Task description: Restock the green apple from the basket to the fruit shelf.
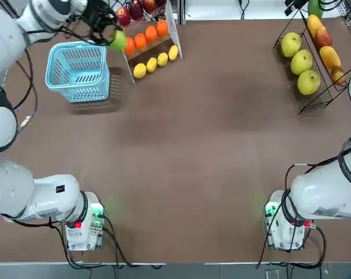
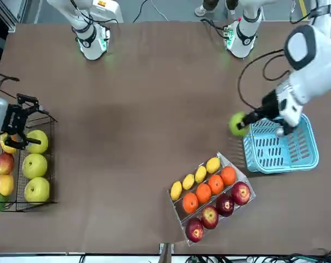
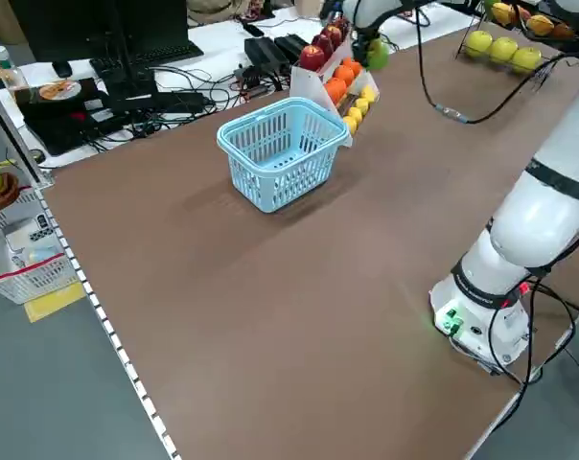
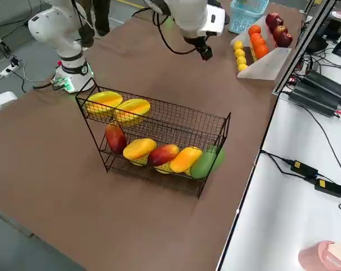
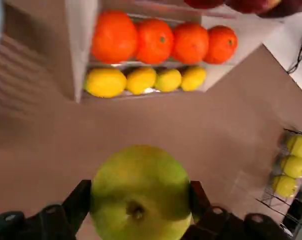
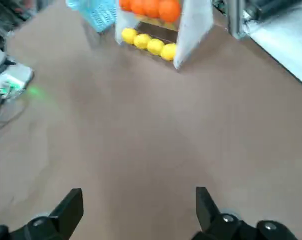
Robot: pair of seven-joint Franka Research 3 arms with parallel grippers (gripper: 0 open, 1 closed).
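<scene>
The green apple (image 5: 141, 192) sits between the two fingers of the left claw (image 5: 141, 205), which is clamped on it from both sides, up above the worktop (image 1: 181, 157). Claw and apple hang just right of the basket (image 1: 78, 72), near the clear tiered stand (image 1: 154, 43) at the far left. The right claw (image 6: 140, 205), its fingers apart and holding nothing, is parked by the fruit shelf (image 1: 318, 70) at the far right.

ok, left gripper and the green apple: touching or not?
Touching: the left wrist view shows the left gripper with a finger pressed against each side of the green apple.
</scene>
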